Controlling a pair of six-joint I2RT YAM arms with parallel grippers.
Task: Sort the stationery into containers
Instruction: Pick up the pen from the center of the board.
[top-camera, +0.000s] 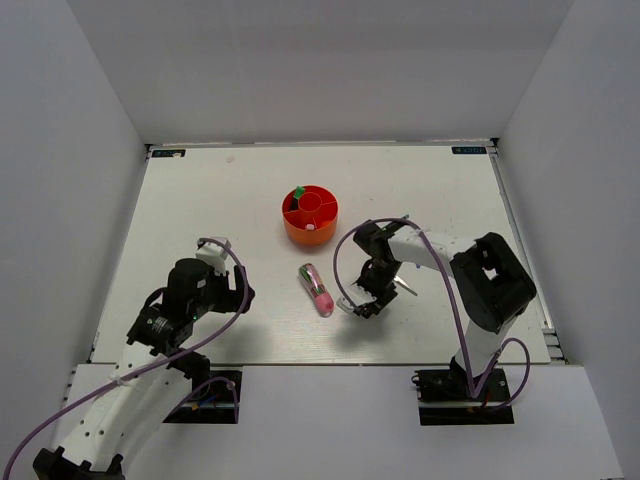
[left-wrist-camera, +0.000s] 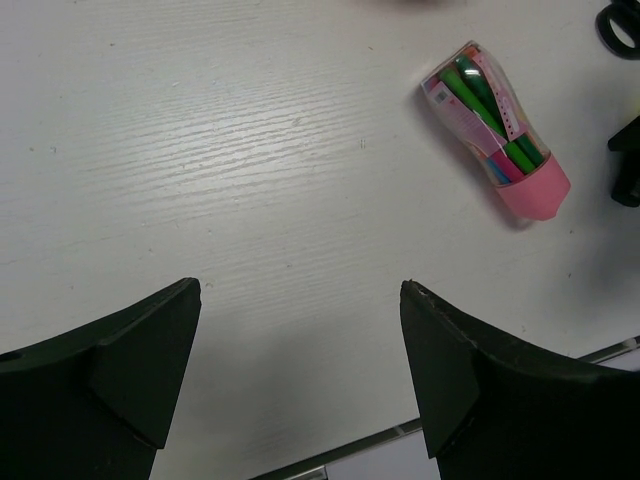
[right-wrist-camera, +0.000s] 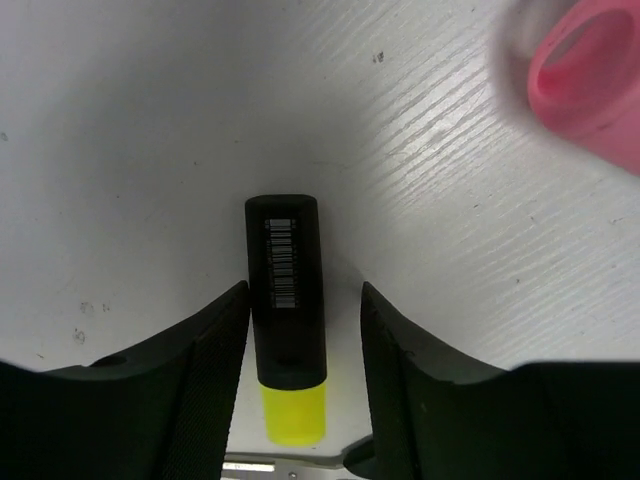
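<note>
Now the yellow highlighter (right-wrist-camera: 286, 300) is seen lying between the fingers of the right gripper (right-wrist-camera: 303, 288), with its black cap pointing away from them. These fingers are held part way open. One is just beside the cap and a small gap is left at the other, so nothing is squeezed. The left gripper (left-wrist-camera: 300, 290) is spread wide, with only bare table (left-wrist-camera: 200, 150) between its fingers. The clear, pink-ended case with green pens inside is laid ahead of those fingers, off to their right, well apart. The orange-red organiser (top-camera: 310, 216) is set far beyond both pairs of fingertips.
</note>
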